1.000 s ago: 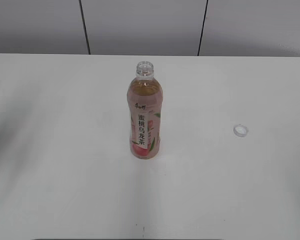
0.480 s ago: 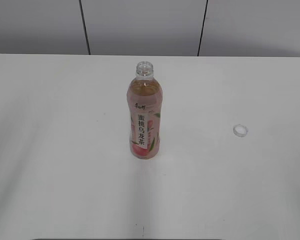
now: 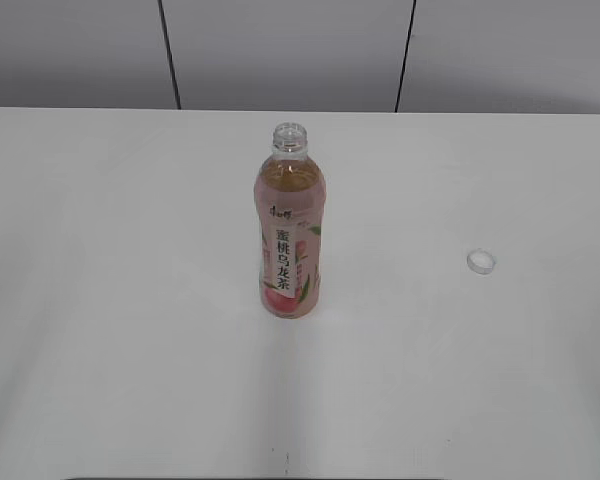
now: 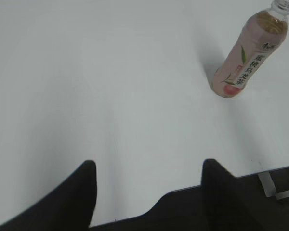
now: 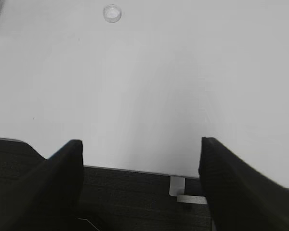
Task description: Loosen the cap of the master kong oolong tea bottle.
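The master kong oolong tea bottle (image 3: 291, 235) stands upright at the table's middle with its neck open and no cap on it. It also shows in the left wrist view (image 4: 247, 55) at the top right. The white cap (image 3: 481, 262) lies on the table to the bottle's right, apart from it, and shows in the right wrist view (image 5: 112, 13) near the top. My left gripper (image 4: 147, 166) is open and empty near the table's front edge. My right gripper (image 5: 139, 144) is open and empty over the front edge. Neither gripper shows in the exterior view.
The white table (image 3: 130, 300) reaches a grey panelled wall (image 3: 280, 50) at the back. Its front edge and dark floor show in the right wrist view (image 5: 135, 202), with a metal bracket (image 5: 183, 190) below the edge.
A faint shadow at the far left of the table has gone. The bottle and cap have not moved.
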You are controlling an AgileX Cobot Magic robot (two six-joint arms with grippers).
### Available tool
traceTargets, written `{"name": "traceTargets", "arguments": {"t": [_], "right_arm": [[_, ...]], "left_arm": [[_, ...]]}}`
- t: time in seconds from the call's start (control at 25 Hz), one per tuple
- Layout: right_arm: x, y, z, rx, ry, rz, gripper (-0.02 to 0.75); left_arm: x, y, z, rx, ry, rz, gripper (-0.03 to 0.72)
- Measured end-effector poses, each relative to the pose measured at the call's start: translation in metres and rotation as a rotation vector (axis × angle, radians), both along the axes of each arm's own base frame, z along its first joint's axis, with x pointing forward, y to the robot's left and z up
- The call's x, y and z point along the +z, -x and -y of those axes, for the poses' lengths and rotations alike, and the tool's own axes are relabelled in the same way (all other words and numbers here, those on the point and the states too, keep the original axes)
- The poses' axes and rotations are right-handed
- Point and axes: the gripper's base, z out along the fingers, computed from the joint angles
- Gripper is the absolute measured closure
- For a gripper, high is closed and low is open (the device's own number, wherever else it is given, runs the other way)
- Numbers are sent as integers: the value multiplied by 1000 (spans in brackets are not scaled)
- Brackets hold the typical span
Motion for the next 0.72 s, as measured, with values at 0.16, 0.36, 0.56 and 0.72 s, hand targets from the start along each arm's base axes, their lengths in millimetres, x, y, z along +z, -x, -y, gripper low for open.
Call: {"name": "traceTargets", "arguments": {"t": [0.16,0.36,0.56,0.72], "right_arm": [[0,0,0,0,0,0,172],[0,0,0,0,0,0,172],[0,0,0,0,0,0,172],[0,0,0,0,0,0,172]], "left_arm": [[-1,4,0,-12,-1,14,269],[-20,2,0,-23,-12,-22,307],[-34,-2,-1,-18,-26,-60,365],[-34,-3,-3,-3,-54,-47,393]]}}
